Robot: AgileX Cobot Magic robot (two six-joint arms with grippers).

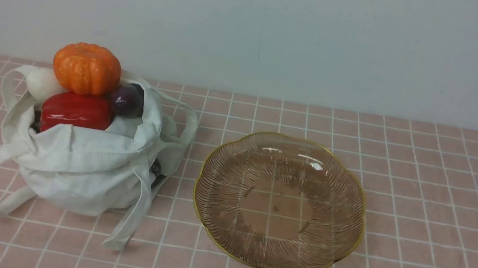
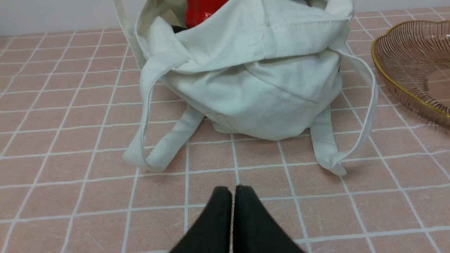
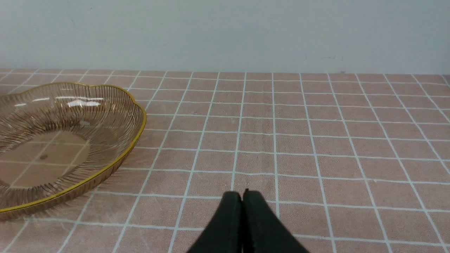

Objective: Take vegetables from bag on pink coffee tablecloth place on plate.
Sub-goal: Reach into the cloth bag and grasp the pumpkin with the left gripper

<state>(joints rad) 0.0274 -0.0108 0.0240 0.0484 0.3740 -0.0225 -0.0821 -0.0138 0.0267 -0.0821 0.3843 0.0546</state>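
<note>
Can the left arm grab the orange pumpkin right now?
Probably yes: the pumpkin sits uncovered on top in the bag, and the left gripper, shut, faces that bag with nothing between.

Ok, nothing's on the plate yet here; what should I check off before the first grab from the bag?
1. Left gripper open for a grasp: not ok, jaws shut, empty, short of the cloth bag.
2. Right gripper clear of the glass plate: ok, shut, empty, beside it.
3. Plate empty: ok.
4. Orange pumpkin exposed on top: ok.
5. Bag upright, mouth open: ok.
6. Anything hidden under the red bell pepper: cannot tell.
</note>
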